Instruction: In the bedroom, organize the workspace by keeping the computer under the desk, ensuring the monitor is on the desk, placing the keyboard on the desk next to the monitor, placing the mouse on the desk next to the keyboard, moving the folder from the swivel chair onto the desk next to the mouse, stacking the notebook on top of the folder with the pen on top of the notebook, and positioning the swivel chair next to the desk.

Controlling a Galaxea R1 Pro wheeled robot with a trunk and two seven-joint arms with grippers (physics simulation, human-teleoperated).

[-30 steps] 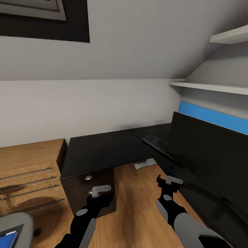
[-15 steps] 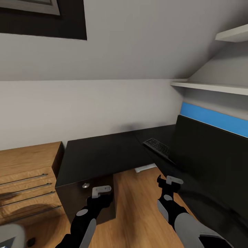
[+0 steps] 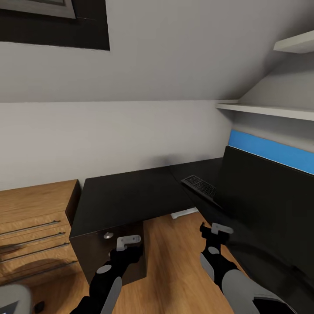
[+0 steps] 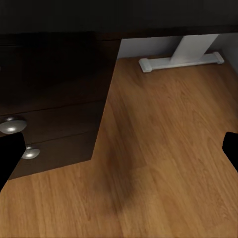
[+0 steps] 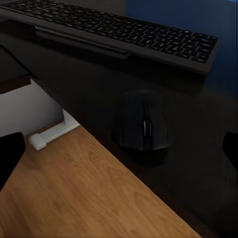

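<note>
On the black L-shaped surface [image 3: 131, 192], a keyboard [image 3: 199, 185] lies beside the large monitor [image 3: 266, 205], with a mouse [image 5: 144, 126] just beside it. Both the left tool [image 3: 127, 242] and right tool [image 3: 214, 229] hang spread open, holding nothing, above the wood floor [image 3: 174, 266].

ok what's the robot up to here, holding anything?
Nothing is held. Both arms hang low over the wood floor in front of the black desk; the left gripper and right gripper look open and empty. The keyboard already lies on the desk, with the mouse beside it near the desk edge. A wooden dresser stands left of the desk.
</note>
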